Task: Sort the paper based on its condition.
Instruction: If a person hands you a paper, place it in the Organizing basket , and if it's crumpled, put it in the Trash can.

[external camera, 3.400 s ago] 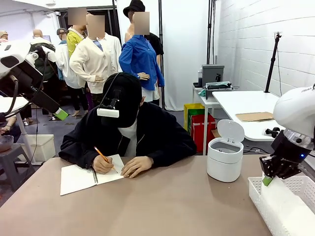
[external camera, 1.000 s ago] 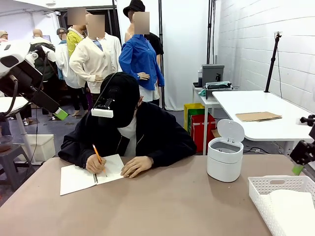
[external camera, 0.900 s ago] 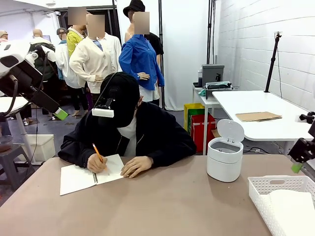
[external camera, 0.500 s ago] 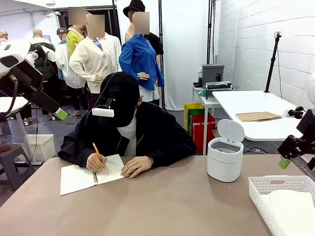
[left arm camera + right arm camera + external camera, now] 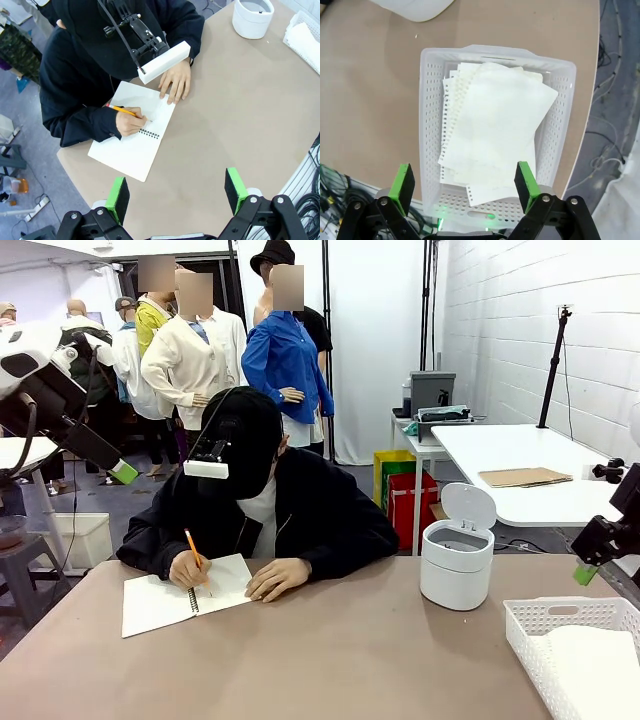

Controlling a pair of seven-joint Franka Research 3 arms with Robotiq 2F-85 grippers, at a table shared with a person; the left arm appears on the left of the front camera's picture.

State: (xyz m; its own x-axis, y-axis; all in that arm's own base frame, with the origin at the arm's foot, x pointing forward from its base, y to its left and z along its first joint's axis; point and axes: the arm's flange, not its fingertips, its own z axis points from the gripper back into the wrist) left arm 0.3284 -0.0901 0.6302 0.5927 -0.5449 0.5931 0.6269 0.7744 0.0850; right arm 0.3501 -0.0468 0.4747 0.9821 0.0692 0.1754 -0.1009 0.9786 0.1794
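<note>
Several loose white sheets of paper (image 5: pixel 492 122) lie stacked in a white perforated basket (image 5: pixel 429 105), which stands at the table's near right corner (image 5: pixel 530 625) with the paper (image 5: pixel 590 665) showing inside. My right gripper (image 5: pixel 465 185) hangs open high above the basket, nothing between its green pads; the front view shows it at the right edge (image 5: pixel 588 570). My left gripper (image 5: pixel 176 191) is open too, raised well above the table's left side (image 5: pixel 122 472) and looking down on the person writing.
A person at the far side writes with a pencil (image 5: pixel 192 547) in a spiral-bound open notebook (image 5: pixel 165 602). A white lidded bin (image 5: pixel 456 562) with its lid up stands right of centre. A brown cardboard sheet (image 5: pixel 524 477) lies on another table behind.
My right gripper rose from just over the basket to the right edge, then swung slightly. The person's writing hand shifts a little on the notebook. The left arm is still.
</note>
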